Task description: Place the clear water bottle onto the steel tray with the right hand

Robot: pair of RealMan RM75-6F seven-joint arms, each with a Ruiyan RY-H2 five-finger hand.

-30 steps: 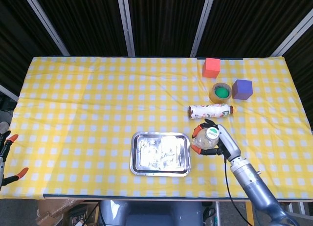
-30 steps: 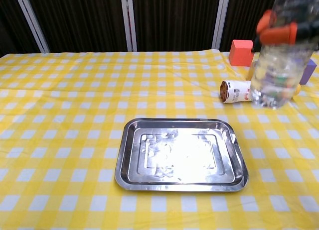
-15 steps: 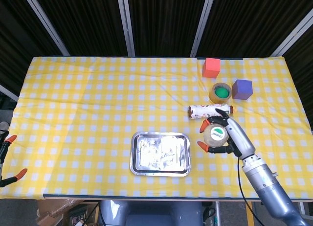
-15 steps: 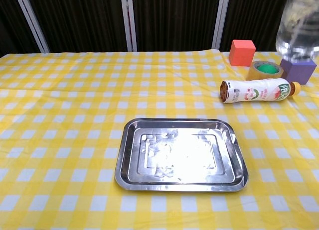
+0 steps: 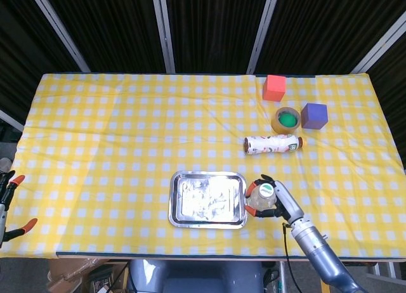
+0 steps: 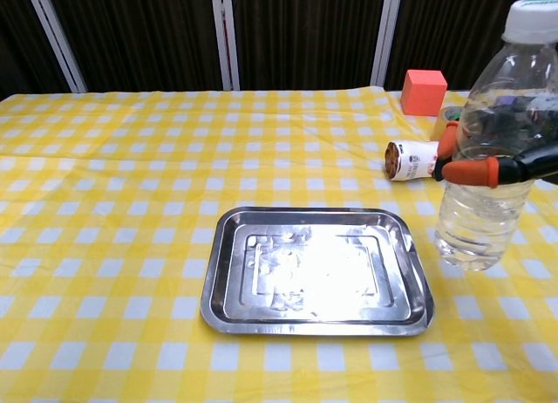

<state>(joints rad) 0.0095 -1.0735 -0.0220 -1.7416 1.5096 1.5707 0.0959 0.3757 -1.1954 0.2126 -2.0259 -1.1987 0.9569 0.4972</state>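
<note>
Plastic, clear and ribbed, forms the water bottle (image 6: 488,159), which has a white cap and some water in its lower part. It stands upright in the air, just beside the right edge of the steel tray (image 6: 228,290), not on it. The right hand (image 5: 274,201) grips the bottle around its middle; the dark fingers (image 6: 475,169) with orange tips are wrapped across the front of it. The tray is a shiny rectangle with rounded corners and a raised rim, and its floor reflects the light in patches. It lies on a tablecloth (image 5: 114,134) of yellow and white checks.

Behind the bottle a white drink bottle (image 5: 273,143) with a printed label lies on its side. Further back are a roll of tape (image 5: 286,119) with a green centre, a purple cube (image 5: 314,115) and a red cube (image 5: 275,87). The left hand (image 5: 7,201) shows only at the left edge of the head view, with orange fingertips, well apart from everything; it is wide open.
</note>
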